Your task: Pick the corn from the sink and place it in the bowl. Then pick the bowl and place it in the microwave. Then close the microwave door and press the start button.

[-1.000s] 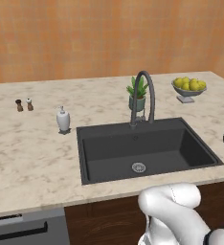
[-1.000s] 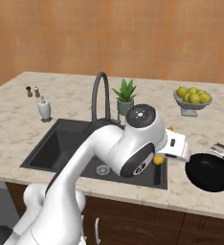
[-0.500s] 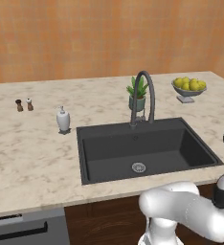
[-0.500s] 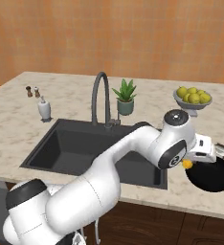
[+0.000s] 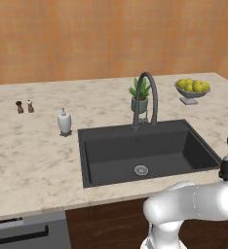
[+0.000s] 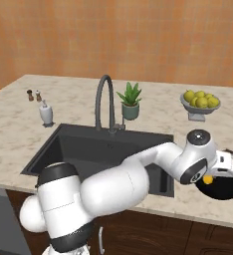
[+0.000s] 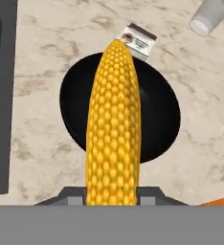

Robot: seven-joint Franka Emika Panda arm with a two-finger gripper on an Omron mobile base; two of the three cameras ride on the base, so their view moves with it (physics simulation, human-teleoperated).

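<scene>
My gripper (image 7: 113, 194) is shut on the corn (image 7: 113, 119), a yellow cob that points away from the hand. Right below it the black bowl (image 7: 154, 115) sits on the counter, to the right of the sink (image 6: 88, 149). From the right base camera the gripper (image 6: 219, 167) hangs over the bowl (image 6: 228, 188), and a bit of the corn (image 6: 207, 178) shows under the wrist. The dark basin of the sink (image 5: 150, 151) has nothing in it but its drain.
Behind the bowl lie a small white card (image 7: 139, 40) and a pale cup (image 7: 207, 19). At the back of the counter stand a grey bowl of lemons (image 6: 199, 102), a potted plant (image 6: 130, 102), the arched faucet (image 6: 104, 99), a soap bottle (image 6: 46, 113) and two shakers (image 6: 34, 94).
The arm has swung to the right, from the sink's right end out over the counter, and carried the corn above the black bowl.
</scene>
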